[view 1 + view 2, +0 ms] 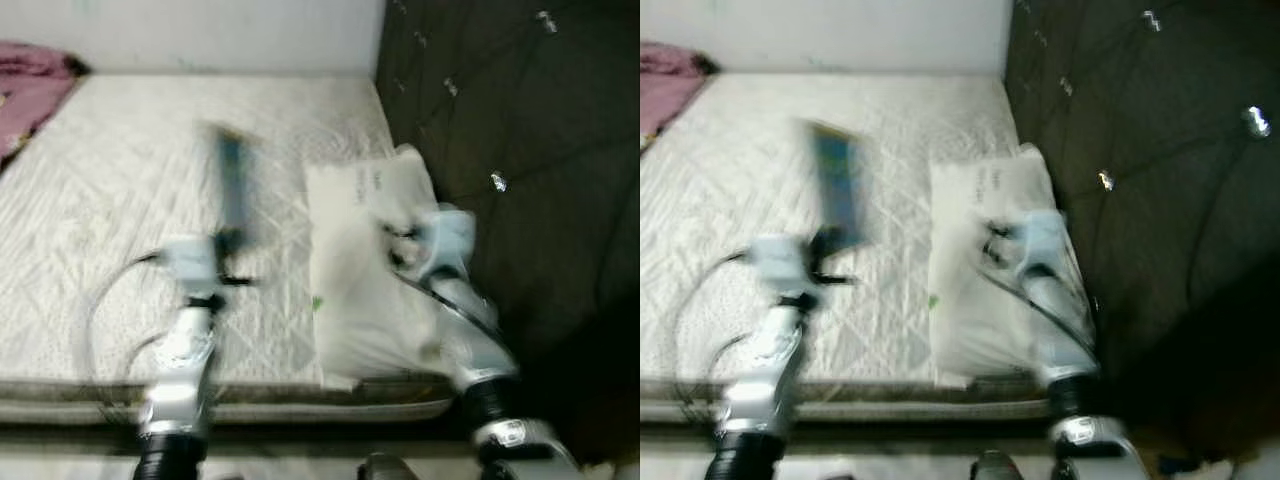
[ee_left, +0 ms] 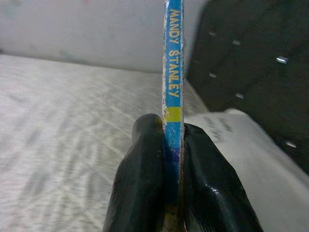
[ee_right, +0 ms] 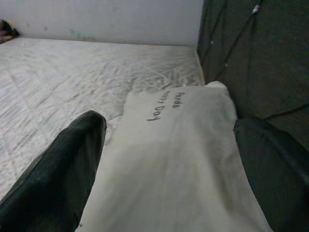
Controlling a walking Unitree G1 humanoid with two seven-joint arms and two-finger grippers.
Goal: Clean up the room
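Your head views look down on the bed (image 1: 120,200); wrist views sit close, sharing the pillow (image 3: 178,159).

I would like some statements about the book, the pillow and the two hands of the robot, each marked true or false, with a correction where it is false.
1. The left hand is shut on a thin blue book. True.
2. The book lies flat on the mattress. False: it is held upright above the mattress, its spine toward the wrist camera.
3. The right hand is open, one finger on each side of the white pillow. True.
4. The pillow lies in the middle of the bed. False: it lies at the bed's right edge, beside the dark tufted headboard.
5. A pink cloth lies at the far left corner of the mattress. True.
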